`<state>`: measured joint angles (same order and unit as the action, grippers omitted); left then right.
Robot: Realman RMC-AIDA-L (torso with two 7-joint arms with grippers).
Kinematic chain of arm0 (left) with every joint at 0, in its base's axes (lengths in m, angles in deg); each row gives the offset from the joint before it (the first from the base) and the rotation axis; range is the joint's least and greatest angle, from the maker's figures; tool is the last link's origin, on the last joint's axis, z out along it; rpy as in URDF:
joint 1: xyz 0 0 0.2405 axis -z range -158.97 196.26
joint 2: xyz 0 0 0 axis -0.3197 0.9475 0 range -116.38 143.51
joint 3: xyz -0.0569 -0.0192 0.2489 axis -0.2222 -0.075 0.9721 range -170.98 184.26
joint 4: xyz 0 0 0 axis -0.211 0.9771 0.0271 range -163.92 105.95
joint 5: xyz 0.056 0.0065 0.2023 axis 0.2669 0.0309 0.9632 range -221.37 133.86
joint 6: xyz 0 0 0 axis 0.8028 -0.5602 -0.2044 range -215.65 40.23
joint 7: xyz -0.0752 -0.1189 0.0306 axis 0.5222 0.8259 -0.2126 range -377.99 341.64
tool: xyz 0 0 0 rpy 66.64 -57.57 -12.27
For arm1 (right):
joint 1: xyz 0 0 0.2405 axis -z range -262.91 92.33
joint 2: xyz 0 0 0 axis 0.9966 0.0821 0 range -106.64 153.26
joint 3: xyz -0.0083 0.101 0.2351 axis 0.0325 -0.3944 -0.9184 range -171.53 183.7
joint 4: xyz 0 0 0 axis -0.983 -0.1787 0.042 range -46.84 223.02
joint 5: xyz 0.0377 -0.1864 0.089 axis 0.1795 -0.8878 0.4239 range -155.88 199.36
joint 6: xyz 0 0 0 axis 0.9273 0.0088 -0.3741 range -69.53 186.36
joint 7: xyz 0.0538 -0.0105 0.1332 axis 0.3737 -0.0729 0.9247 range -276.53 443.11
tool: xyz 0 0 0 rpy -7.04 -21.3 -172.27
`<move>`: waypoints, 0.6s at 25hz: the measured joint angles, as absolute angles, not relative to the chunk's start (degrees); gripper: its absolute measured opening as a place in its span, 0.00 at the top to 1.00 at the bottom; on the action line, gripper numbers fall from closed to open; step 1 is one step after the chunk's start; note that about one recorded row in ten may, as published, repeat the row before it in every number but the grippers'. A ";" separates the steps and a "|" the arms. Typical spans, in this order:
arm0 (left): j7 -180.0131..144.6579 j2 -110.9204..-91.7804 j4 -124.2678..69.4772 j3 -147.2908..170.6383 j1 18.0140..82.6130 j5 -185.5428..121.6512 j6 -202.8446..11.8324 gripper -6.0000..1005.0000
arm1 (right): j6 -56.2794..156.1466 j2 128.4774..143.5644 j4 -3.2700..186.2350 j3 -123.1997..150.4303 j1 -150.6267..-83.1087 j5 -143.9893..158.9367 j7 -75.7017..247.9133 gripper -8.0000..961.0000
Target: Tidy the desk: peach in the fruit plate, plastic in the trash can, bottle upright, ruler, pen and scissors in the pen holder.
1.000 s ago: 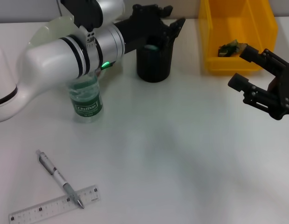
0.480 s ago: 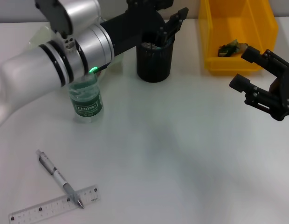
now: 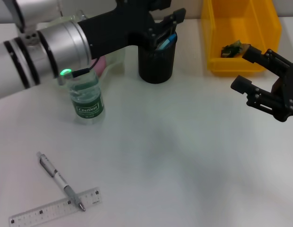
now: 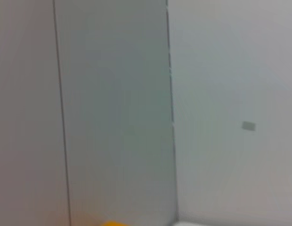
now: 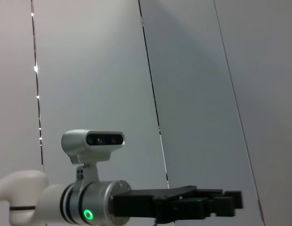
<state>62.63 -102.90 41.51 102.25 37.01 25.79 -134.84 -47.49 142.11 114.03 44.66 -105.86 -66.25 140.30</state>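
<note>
- The left gripper (image 3: 168, 19) hangs over the black mesh pen holder (image 3: 156, 64); its fingers are partly apart
- Blue-handled scissors (image 3: 166, 41) stand in the holder, so that step looks done
- The pen (image 3: 59, 180), slim with a silver-and-white barrel, lies on the white desk (image 3: 184, 156) with its tip across the clear flat ruler (image 3: 54, 212), well apart from the holder
- Likely next: bring the left arm down to the pen and lift it off the ruler; both lie flat on a smooth surface and will be awkward to pinch
- The clear plastic bottle (image 3: 87, 99) with a green label stands upright
- The right gripper (image 3: 260, 75) hovers spread open beside the yellow bin (image 3: 241, 33), which holds a crumpled scrap (image 3: 231, 48)
</note>
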 joint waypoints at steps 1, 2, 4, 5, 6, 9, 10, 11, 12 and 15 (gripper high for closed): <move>65.31 -102.99 42.72 100.71 36.59 28.66 -136.53 0.63 | -47.50 142.07 114.48 44.67 -105.86 -66.25 140.45 0.18; 67.37 -103.28 43.65 99.17 36.13 30.99 -138.20 0.63 | -47.50 142.07 114.48 44.67 -105.86 -66.25 140.45 0.18; 71.88 -104.44 46.93 93.91 34.32 36.24 -143.23 0.63 | -47.84 141.95 116.07 44.71 -105.92 -66.35 142.57 0.18; 72.61 -104.67 47.69 92.91 33.86 37.22 -144.38 0.63 | -48.06 141.91 116.78 44.76 -105.95 -66.58 143.59 0.18; 73.67 -104.69 48.59 91.84 33.36 38.10 -145.68 0.63 | -48.06 141.91 116.78 44.76 -105.95 -66.58 143.59 0.18; 76.03 -104.50 49.77 89.65 32.56 39.59 -148.14 0.63 | -48.92 141.74 118.80 44.80 -105.99 -67.45 145.98 0.18; 77.20 -104.44 50.02 88.34 32.42 40.20 -149.38 0.63 | -48.92 141.74 118.80 44.80 -105.99 -67.45 145.98 0.18; 78.44 -104.41 50.17 86.92 32.30 40.92 -150.98 0.63 | -49.72 141.65 120.31 44.65 -105.92 -68.13 147.86 0.18; 79.60 -104.40 50.18 85.17 32.27 41.74 -152.58 0.63 | -49.72 141.65 120.31 44.65 -105.92 -68.13 147.86 0.18; 84.15 -104.38 50.90 80.24 32.79 45.79 -158.56 0.63 | -50.78 141.21 122.19 44.43 -105.67 -68.71 150.67 0.18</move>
